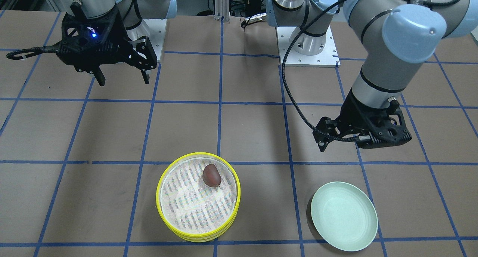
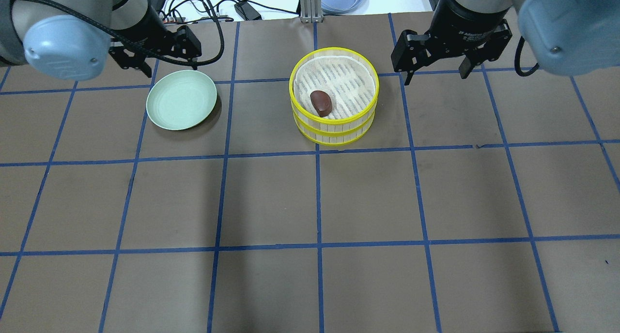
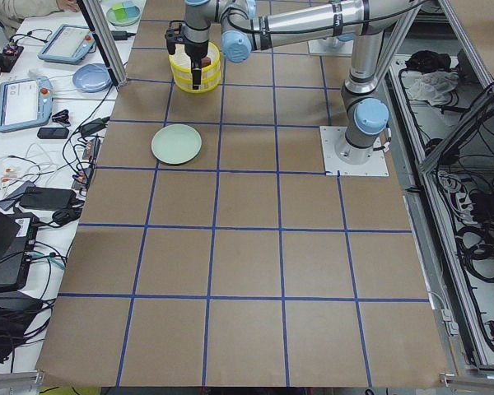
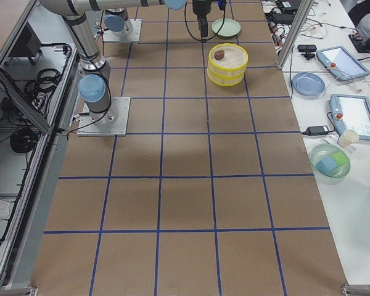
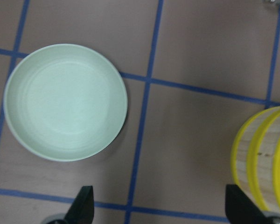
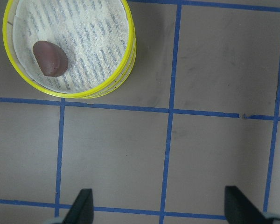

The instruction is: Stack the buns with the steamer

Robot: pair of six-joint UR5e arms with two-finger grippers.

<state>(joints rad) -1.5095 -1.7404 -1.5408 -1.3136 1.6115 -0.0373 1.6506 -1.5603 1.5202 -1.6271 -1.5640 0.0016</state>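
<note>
Plate lies well apart from the stacked steamer holding brown bun.

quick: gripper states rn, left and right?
Left gripper: open, holding nothing.
Right gripper: open, holding nothing.

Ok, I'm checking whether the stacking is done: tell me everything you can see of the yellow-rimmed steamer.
The steamer is two round shallow tiers, one stacked on the other, with yellow rims, pale slatted sides and a white mesh lining. It stands upright on the brown table, apart from the pale green plate. A glossy dark brown bun lies off centre in the top tier. The lower tier's inside is hidden.
</note>
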